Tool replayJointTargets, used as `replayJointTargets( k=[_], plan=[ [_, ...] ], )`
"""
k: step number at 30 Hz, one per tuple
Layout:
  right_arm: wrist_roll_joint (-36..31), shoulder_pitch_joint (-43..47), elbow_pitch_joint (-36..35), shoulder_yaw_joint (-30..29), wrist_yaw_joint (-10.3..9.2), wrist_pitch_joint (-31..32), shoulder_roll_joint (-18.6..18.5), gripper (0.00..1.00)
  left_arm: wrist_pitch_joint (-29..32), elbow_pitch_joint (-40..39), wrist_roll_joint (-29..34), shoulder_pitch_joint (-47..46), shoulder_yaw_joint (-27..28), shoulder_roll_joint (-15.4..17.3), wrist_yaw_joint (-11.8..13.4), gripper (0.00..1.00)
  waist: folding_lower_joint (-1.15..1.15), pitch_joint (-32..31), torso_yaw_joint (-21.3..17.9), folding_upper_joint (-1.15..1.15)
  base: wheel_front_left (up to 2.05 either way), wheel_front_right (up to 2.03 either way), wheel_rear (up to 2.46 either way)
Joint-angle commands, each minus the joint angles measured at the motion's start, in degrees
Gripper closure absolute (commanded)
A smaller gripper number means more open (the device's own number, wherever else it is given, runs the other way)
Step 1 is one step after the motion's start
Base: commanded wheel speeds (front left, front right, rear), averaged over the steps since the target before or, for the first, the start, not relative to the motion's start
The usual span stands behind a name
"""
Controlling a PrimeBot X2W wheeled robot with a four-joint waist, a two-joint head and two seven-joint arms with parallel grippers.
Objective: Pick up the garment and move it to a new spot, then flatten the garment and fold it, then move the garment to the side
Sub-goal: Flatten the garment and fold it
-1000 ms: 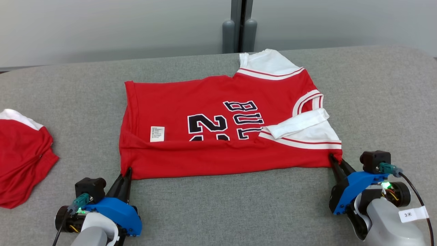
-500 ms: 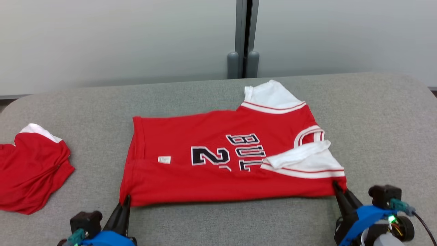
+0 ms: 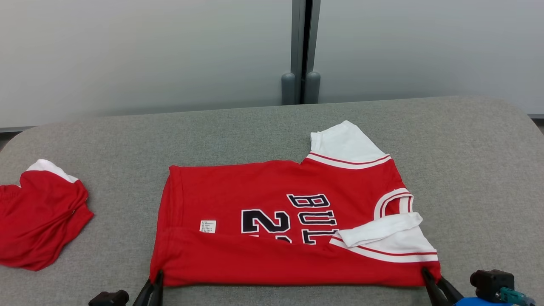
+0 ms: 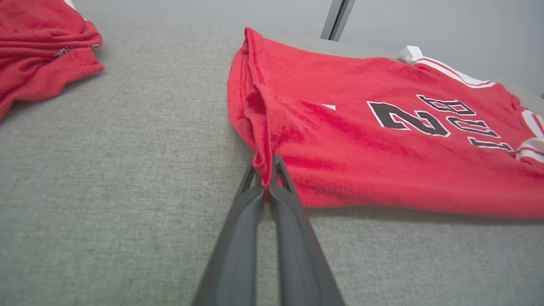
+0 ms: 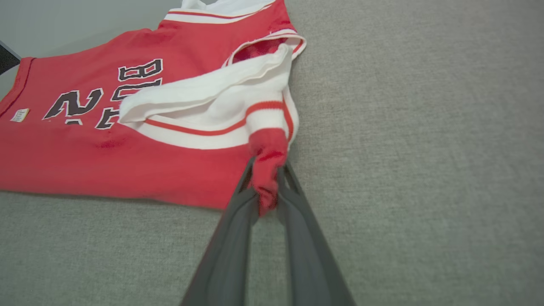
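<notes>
The garment (image 3: 276, 212) is a red jersey with white sleeves and dark lettering, lying folded lengthwise on the grey table. My left gripper (image 3: 158, 277) is shut on its near left corner, and the left wrist view shows the red hem (image 4: 264, 170) pinched between the fingers. My right gripper (image 3: 426, 274) is shut on the near right corner, where a bunch of red cloth (image 5: 267, 170) sits between its fingers in the right wrist view. The near edge of the jersey stretches straight between the two grippers.
A second red garment (image 3: 38, 221) lies crumpled at the table's left edge, also in the left wrist view (image 4: 38, 46). Bare grey table (image 3: 480, 170) stretches to the right and behind. A grey post (image 3: 301, 51) stands against the pale wall beyond the far edge.
The head view has tilted up, so the table sits lower in the picture. Both grippers keep their hold on the near corners, and the folded-over near edge covers slightly more of the lettering.
</notes>
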Motion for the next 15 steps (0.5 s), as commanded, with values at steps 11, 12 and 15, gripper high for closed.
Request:
replayJointTargets(
  k=[11,12,15],
  plan=[
    [-7.24,-1.28,-10.45,-3.21,0.01,0.5,3.04,0.0,-0.39,-5.2,2.38,-2.19,3.51,-0.42,2.24,0.0,0.0,-0.16,0.35,0.0,0.0,0.0,0.0],
    [-7.75,-1.81,-11.08,-3.08,0.01,-0.04,3.29,0.0,-0.4,-6.21,2.99,-2.11,4.17,-0.38,2.48,0.0,0.0,-0.21,0.38,0.0,0.0,0.0,0.0],
    [-9.18,-3.73,-12.69,-2.23,0.01,-1.7,3.95,0.0,-0.41,-9.3,4.7,-2.4,6.26,-0.69,2.95,0.0,0.0,-0.28,0.56,0.0,0.0,0.0,0.0]
  ],
)
